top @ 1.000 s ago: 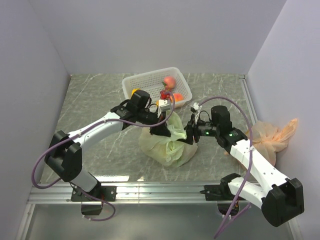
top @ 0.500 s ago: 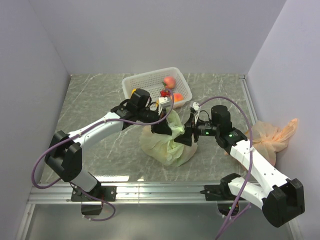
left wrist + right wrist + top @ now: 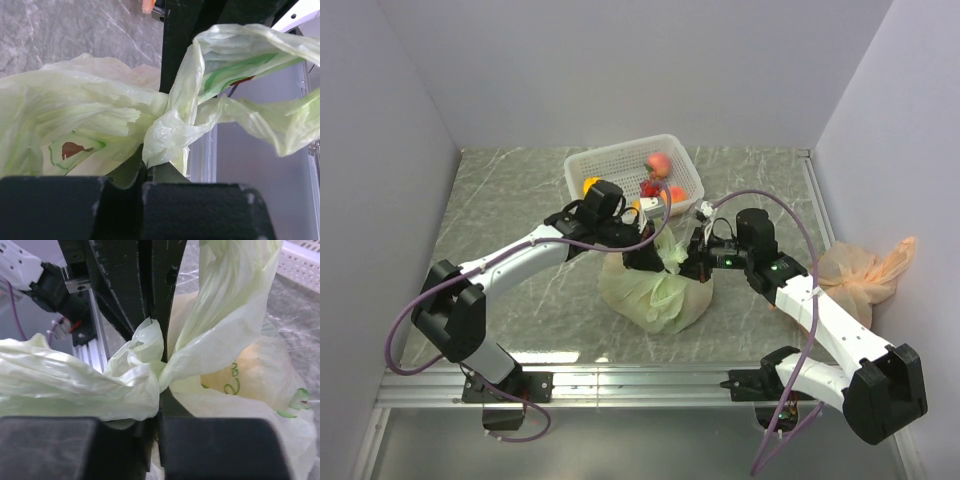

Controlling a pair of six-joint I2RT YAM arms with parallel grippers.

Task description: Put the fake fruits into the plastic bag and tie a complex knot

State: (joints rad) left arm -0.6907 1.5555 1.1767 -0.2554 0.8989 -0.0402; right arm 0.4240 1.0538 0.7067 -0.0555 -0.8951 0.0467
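Looking down from above, a grey-green marbled tabletop [image 3: 510,200] sits boxed in by plain pale lavender walls [image 3: 620,70] at the left, back and right. A metal rail [image 3: 640,380] runs along the near edge, where both arms are bolted.

At the middle of the tabletop lies the plastic bag [image 3: 655,295], pale green, translucent and crinkled, bulging into a rounded lump. The lump is a little wider than it is deep, so its long axis runs left to right. Its gathered neck rises at the far upper side.

At that neck is the knot [image 3: 167,132], a tight bunched twist of film. Two loose handle ends spread out from it lengthways, one towards the back, the other forward over the bag.

The left claw [image 3: 645,258] and the right claw [image 3: 695,265] meet over the neck from opposite sides, close together. In the wrist views each claw is pressed together, pinching the green film just beside the knot.

A yellow-orange mass shows through the bag's wall; which fruit it is cannot be told.

Behind the bag stands a white lattice basket [image 3: 610,165] holding a few fake fruits [image 3: 659,163], red and orange. A peach-orange bag [image 3: 860,275] lies against the right wall, well apart.
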